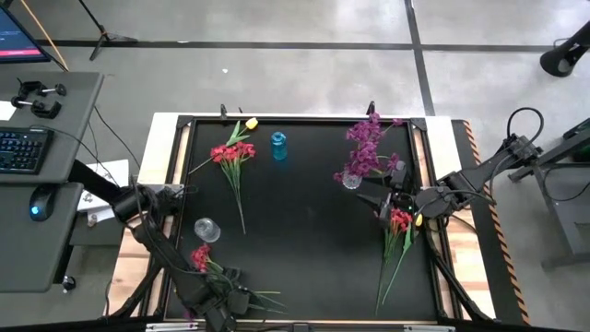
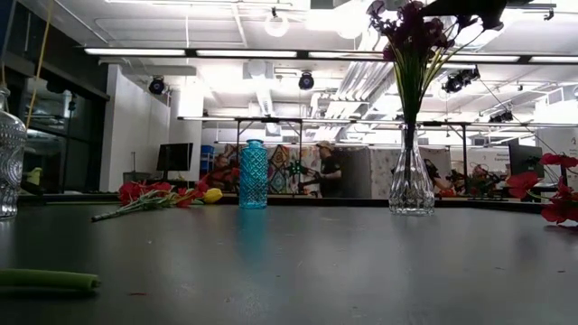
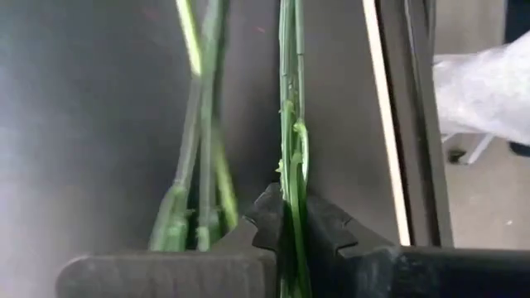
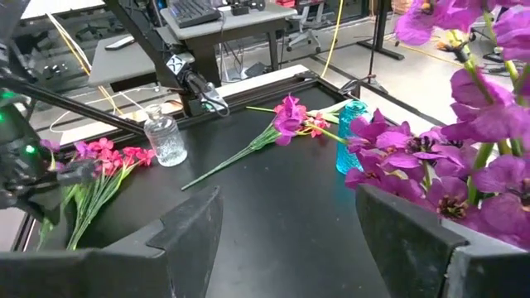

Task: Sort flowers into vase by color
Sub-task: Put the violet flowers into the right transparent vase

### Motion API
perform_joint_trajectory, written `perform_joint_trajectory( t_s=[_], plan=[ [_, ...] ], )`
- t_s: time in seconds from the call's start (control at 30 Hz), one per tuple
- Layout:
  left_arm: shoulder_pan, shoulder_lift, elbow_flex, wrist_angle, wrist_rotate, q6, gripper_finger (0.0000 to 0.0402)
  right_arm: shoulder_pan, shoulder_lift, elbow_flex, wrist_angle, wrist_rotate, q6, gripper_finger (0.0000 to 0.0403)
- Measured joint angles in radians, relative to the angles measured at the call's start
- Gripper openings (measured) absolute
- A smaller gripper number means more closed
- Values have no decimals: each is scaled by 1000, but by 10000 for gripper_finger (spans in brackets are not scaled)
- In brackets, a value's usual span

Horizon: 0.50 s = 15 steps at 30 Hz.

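down at the near left corner of the black table [image 1: 304,231], the left gripper [image 1: 228,297] has its fingers pinched tight on the thin green stems [image 3: 291,157] of a red flower bunch [image 1: 200,256], whose blooms lie just below a clear glass vase [image 1: 206,229] standing near the table's left edge; in the left wrist view the stems run straight up from between the two dark fingertips, with a few more stems lying loose beside them on the tabletop. further along, toward the far edge, a second red bunch [image 1: 230,154] lies flat with a yellow bud [image 1: 251,123] just beyond it, and a blue vase [image 1: 278,145] stands upright just beside them to the right. right of centre, a clear vase [image 1: 351,180] holds the purple flowers [image 1: 367,146] upright. the right gripper [image 1: 385,194] sits just beside that vase, its jaws standing wide apart with nothing between them, as the right wrist view shows. just this side of it, near the right edge, a third red bunch [image 1: 398,221] lies on the table with its long stems trailing toward the near edge and a bit of yellow beside the blooms.
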Motion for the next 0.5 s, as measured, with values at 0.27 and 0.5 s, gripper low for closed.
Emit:
perform_joint_trajectory(
  t_s=[0.27,0.5],
  plan=[
    [65,-2,244,-307,-87,212,3,0,0,0,0,8,21,265],
    [153,-2,396,-581,-275,425,1,0,0,0,0,-2,26,265]
  ],
)
